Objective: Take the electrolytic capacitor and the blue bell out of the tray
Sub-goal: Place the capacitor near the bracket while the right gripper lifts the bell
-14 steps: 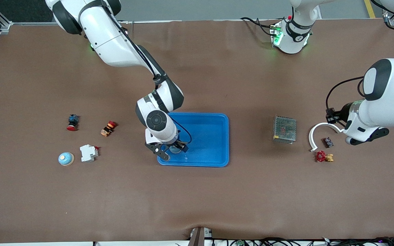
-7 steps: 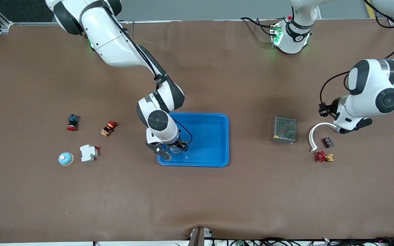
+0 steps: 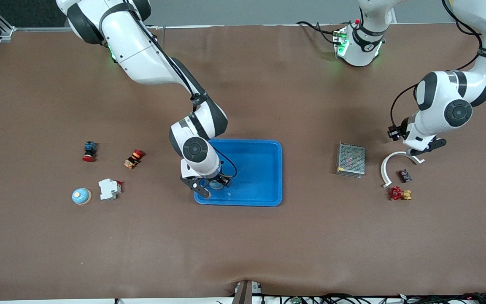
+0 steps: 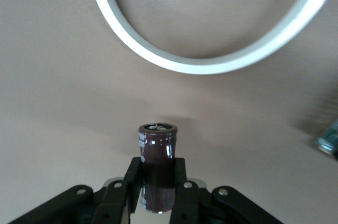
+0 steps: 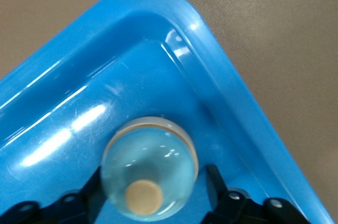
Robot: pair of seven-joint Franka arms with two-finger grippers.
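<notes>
My right gripper (image 3: 212,186) is down in the blue tray (image 3: 277,169), in the corner nearest the front camera toward the right arm's end. Its fingers are open on either side of a light blue dome bell (image 5: 149,168) that rests on the tray floor (image 5: 63,129). A second light blue bell (image 3: 82,196) sits on the table toward the right arm's end. My left gripper (image 3: 421,151) is shut on a dark brown capacitor (image 4: 157,150), held level over the table beside a white curved piece (image 4: 211,65).
A metal mesh box (image 3: 351,159), the white curved piece (image 3: 388,162), a small dark chip (image 3: 404,175) and a red valve (image 3: 399,193) lie toward the left arm's end. A white breaker (image 3: 109,188) and two red push buttons (image 3: 89,151) (image 3: 134,158) lie near the second bell.
My left arm has moved down toward the table with the capacitor, near the white curved piece. My right gripper has stayed in the tray.
</notes>
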